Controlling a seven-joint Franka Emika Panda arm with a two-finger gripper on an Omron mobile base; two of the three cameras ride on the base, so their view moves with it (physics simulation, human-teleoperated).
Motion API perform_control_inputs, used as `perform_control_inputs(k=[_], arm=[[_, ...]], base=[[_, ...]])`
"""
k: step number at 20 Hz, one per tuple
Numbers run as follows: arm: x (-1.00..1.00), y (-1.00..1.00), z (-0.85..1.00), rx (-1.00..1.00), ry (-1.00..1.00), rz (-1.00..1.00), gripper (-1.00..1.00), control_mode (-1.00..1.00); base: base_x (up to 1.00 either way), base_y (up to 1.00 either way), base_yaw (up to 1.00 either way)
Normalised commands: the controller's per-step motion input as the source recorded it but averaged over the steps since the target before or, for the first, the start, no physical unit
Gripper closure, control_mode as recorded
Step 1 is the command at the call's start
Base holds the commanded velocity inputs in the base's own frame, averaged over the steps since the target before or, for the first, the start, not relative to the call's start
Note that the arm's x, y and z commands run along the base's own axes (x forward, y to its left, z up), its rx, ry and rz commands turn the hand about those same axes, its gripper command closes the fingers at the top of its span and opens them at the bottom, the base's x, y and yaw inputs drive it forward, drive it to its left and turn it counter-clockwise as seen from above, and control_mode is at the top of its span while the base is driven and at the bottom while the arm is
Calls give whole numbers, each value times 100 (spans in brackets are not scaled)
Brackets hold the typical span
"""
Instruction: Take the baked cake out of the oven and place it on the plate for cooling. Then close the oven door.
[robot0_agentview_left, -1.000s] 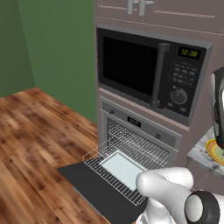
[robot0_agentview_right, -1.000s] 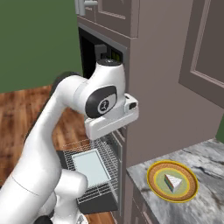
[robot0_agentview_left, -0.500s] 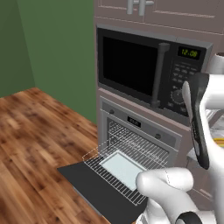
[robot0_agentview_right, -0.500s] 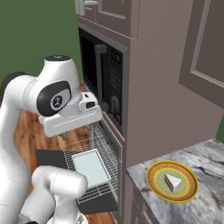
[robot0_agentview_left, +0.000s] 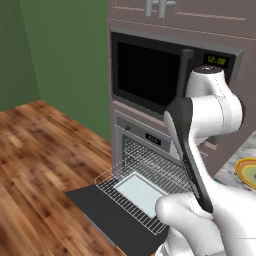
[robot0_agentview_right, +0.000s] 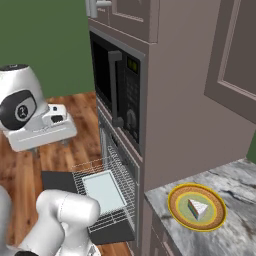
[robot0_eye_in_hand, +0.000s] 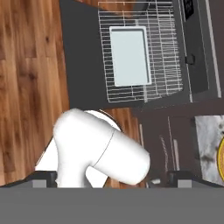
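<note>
The wedge-shaped slice of cake with white icing lies on the round plate with yellow-orange rim and pale greenish centre. The plate sits on the grey marbled bench, at about 4 o'clock from the oven in the right base view. The placing step therefore appears complete; closing the door remains.

The built-in oven with grey-silver frame stands open below the black microwave. Its wide, nearly black drop-down oven door lies flat and horizontal above the wooden floor. The wire rack is pulled out over the door and carries a pale rectangular tray, which holds nothing.

The jaws stand wide apart and hold nothing. In the hand view the camera looks down from above; the door lies towards 12 o'clock from the jaws and well apart from them. The long axis of the door runs parallel to the oven front, and its free edge lies on the side away from the oven. The door handle cannot be made out. The coming move likely requires the jaws to descend to that free edge, and the extended rack may obstruct closing.
</note>
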Motion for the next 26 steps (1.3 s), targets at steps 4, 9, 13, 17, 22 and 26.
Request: perform_control_inputs(k=[4,9,13,17,22,26], arm=[[30,87,-21,0,1,-2,-100,-100],[37,75,-38,0,8,0,-100,-100],[52,50,-60,-1,15,0,-100,-100],[57,40,-73,0,17,0,-100,-100],[49,33,-78,0,13,0,-100,-100],[41,35,-82,-1,8,0,-100,-100]], base=[[0,0,0],[0,0,0],[0,0,0],[0,0,0],[0,0,0],[0,0,0]])
